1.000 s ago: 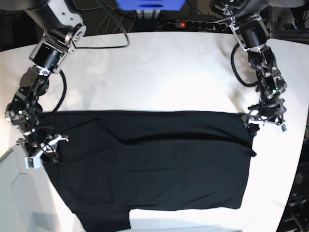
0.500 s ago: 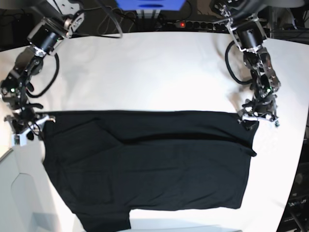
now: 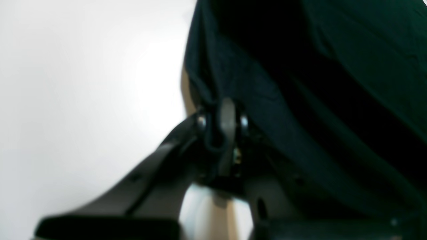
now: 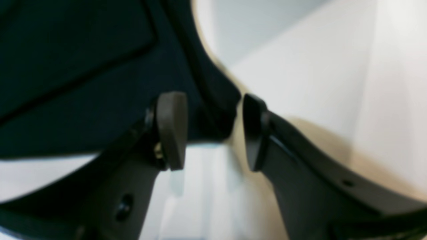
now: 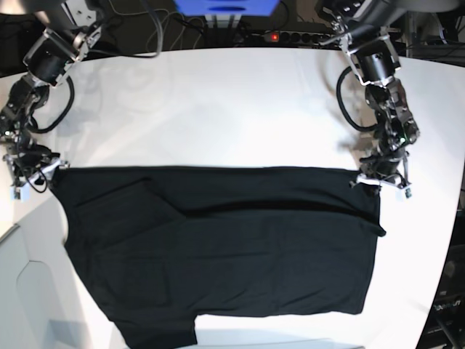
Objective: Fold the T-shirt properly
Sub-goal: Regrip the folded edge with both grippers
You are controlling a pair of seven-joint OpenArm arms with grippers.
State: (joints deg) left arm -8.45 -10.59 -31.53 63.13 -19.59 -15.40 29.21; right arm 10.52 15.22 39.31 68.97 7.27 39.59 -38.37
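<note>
The black T-shirt (image 5: 218,254) lies spread flat on the white table (image 5: 232,109), plain side up, with a fold line running across its upper part. My left gripper (image 5: 381,182) is at the shirt's upper right corner. In the left wrist view this gripper (image 3: 222,130) is shut on the T-shirt's (image 3: 333,83) hem. My right gripper (image 5: 35,174) is at the upper left corner. In the right wrist view it (image 4: 213,131) stands open, with the corner of the T-shirt (image 4: 66,83) between its fingers (image 4: 171,130).
A power strip (image 5: 290,35) with a red light, cables and a blue box (image 5: 225,6) sit behind the table's far edge. The table's curved edge shows at the lower left and lower right.
My right arm has swung out and back, from over the shirt's left side to its upper left corner. My left gripper has closed on the upper right corner.
</note>
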